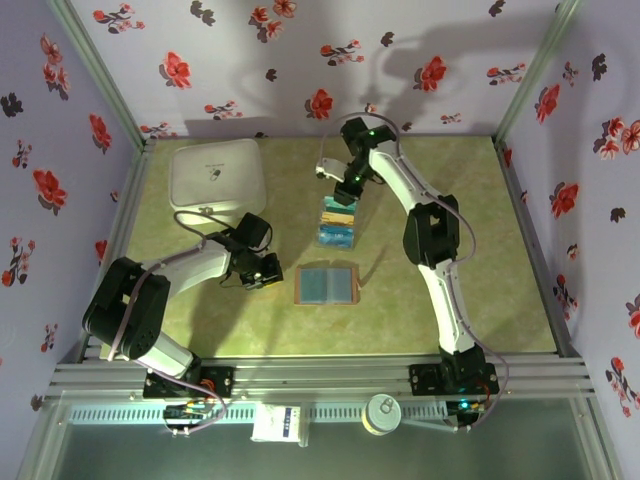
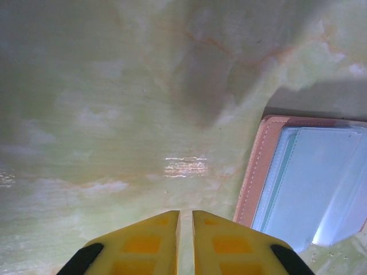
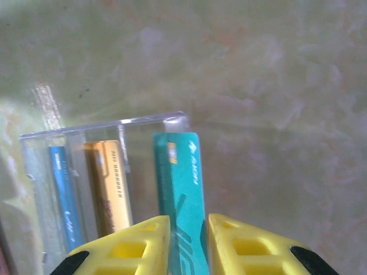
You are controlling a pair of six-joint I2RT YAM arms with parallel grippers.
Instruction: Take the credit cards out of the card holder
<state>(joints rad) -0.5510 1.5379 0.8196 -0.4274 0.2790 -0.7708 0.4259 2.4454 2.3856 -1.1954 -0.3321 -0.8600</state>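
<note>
Left pincer [image 2: 186, 222]: narrowed to a slit, empty, low over bare table [image 2: 114, 114].
Holder [image 2: 250, 172]: open flat, just right of that pincer; visible pockets apparently empty.
Right pincer [image 3: 188, 226]: opening around teal card [image 3: 179, 172].
Box [image 3: 143, 118]: corner beside the teal card; blue card [image 3: 62, 189] and yellow card [image 3: 109, 183] upright inside, left of the pincer.
Progress: seemingly near the end; teal card just released.

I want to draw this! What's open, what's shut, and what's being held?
right gripper: part open, empty.
teal card: not held, on edge.
left gripper: shut, empty.
card holder: open, lying flat.
clear box: open-topped, blue card and orange card standing inside.
white box: closed.
</note>
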